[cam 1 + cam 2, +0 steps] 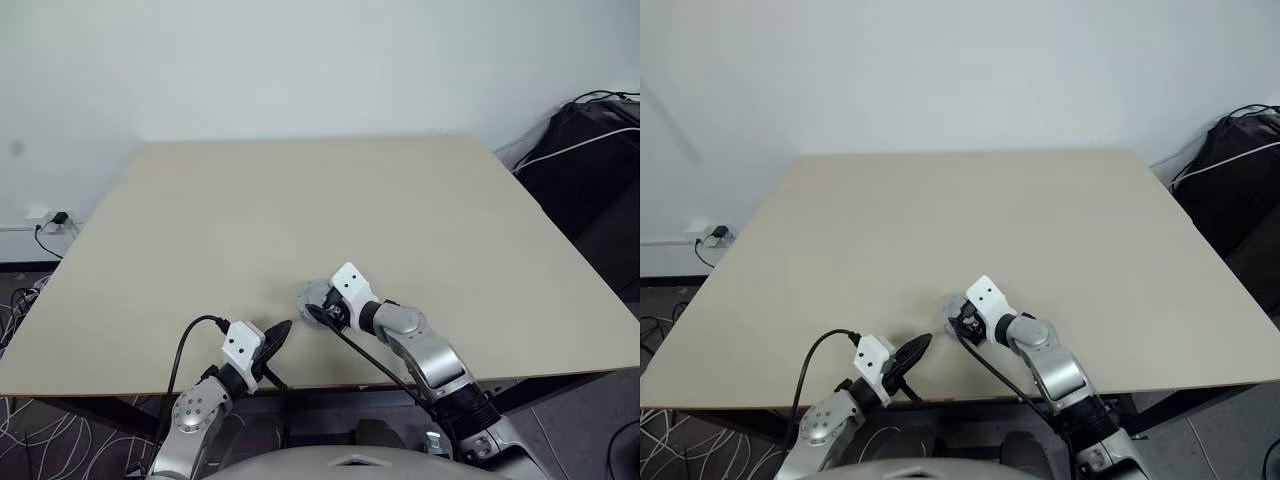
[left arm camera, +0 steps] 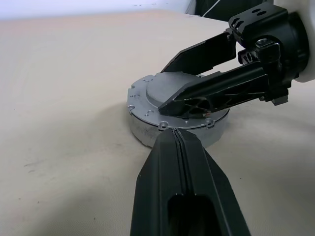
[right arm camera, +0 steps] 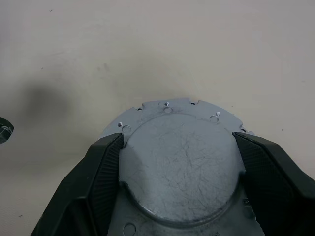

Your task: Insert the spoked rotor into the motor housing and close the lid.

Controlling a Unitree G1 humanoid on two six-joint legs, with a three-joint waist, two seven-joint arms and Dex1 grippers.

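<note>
A broad beige table [image 1: 300, 200] takes up most of the room ahead. Near its front edge sits the round silver lid [image 3: 179, 162], flat on the motor housing [image 2: 147, 133]. The right gripper [image 3: 177, 157] reaches over it, jaws spread wide, one finger [image 3: 106, 172] on each side of the lid's raised centre. Just beside the stack, the left gripper [image 2: 179, 147] is pressed fully closed, holding nothing.

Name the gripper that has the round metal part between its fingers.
The right gripper: its open fingers flank the lid's raised centre. The left gripper is shut, pointing at the rim.
</note>
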